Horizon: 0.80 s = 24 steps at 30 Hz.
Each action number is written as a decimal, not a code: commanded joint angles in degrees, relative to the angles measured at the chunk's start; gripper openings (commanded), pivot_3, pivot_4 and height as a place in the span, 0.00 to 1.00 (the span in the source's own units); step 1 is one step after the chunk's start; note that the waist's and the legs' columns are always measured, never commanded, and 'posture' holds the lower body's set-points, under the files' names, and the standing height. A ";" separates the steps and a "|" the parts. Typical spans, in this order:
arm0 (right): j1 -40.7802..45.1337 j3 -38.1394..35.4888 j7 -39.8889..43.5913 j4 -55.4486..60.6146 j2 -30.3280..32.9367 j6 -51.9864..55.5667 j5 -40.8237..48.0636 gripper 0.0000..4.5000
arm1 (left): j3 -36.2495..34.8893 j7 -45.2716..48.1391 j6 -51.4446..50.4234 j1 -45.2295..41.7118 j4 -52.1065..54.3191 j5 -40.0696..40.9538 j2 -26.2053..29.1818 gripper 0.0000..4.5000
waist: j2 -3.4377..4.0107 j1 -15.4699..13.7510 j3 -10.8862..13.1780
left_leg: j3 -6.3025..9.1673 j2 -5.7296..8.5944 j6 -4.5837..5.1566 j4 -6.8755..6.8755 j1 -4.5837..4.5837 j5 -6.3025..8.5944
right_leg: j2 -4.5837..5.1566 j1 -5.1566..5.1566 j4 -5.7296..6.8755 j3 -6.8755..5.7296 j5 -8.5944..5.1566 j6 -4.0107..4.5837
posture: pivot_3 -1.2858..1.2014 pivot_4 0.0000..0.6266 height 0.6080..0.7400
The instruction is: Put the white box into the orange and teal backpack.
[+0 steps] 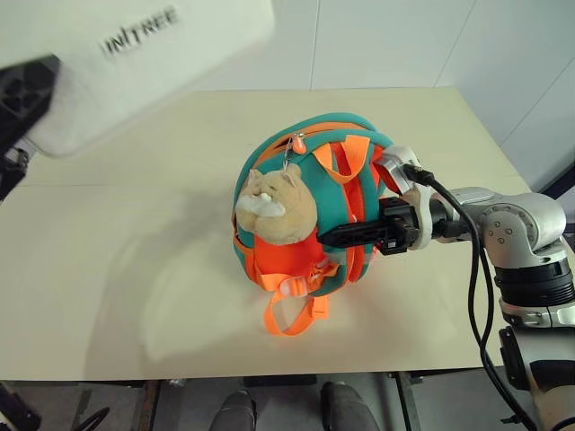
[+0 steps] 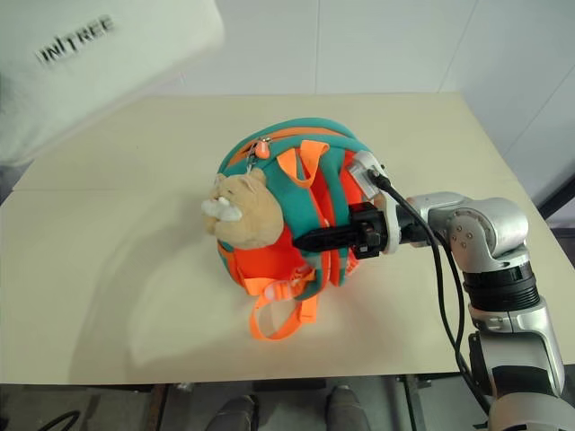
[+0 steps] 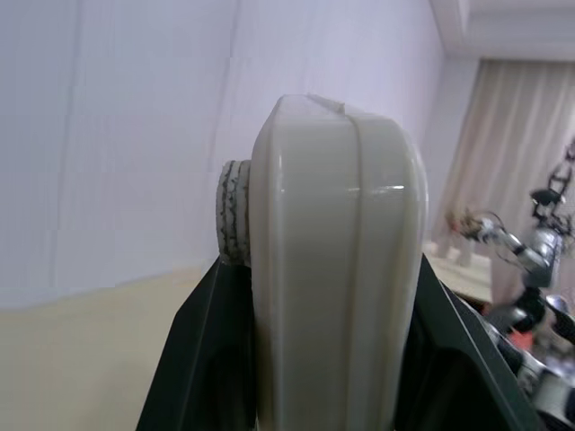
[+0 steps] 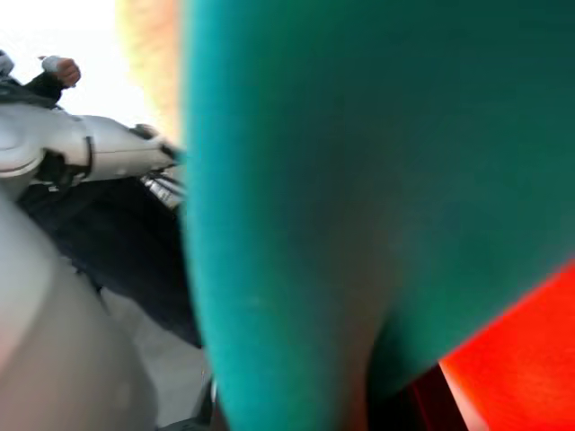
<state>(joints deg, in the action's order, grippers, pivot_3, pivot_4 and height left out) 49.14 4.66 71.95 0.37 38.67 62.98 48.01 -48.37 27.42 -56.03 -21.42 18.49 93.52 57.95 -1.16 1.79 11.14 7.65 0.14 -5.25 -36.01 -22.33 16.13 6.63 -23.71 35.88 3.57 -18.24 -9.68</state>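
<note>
The white box [image 1: 135, 63], flat with dark lettering, hangs high over the table's far left corner, close to the head camera. My left gripper [image 3: 328, 235] is shut on it, one black finger on each broad face, as the left wrist view shows. The orange and teal backpack [image 1: 314, 180] stands in the middle of the table [image 1: 117, 269], with a tan plush toy [image 1: 274, 208] on its left side. My right gripper [image 1: 346, 237] reaches in level from the right, shut among the backpack's teal and orange straps. The right wrist view shows teal fabric [image 4: 296, 197] pressed close.
A loose orange webbing loop [image 1: 292, 319] trails from the backpack toward the table's near edge. A black cable [image 1: 472, 260] runs along my right arm. White wall panels [image 1: 404, 45] stand behind the table's far edge. Bare tabletop lies left of the backpack.
</note>
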 commanded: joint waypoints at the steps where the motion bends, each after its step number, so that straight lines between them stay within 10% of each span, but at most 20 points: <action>1: 0.83 -0.50 1.71 -0.84 0.57 -2.05 -0.84 0.01 | -0.53 5.51 -1.30 3.13 0.53 -2.72 3.53 0.29 | 0.01 -0.03 0.01 | -0.03 0.00 -0.02 0.00 0.01 -0.01 | -0.01 0.00 0.02 0.01 0.00 0.00 | 0.52 0.24 1.00; 24: -1.32 -3.13 0.54 0.52 0.77 -1.00 -0.05 0.01 | 8.95 37.43 9.21 12.43 -5.42 -38.11 18.97 0.29 | 0.10 0.01 0.06 | -0.21 -0.06 0.29 0.16 0.06 0.16 | -0.05 0.00 -0.13 0.06 -0.02 0.05 | 0.52 0.24 1.00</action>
<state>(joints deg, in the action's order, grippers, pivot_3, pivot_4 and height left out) 47.56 3.90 72.71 0.17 39.55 62.47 46.68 -42.14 65.11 -49.40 -7.53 13.68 58.90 75.51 -1.06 1.80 11.21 7.43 0.08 -4.95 -35.83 -22.27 16.29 6.59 -23.70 35.74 3.63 -18.26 -9.64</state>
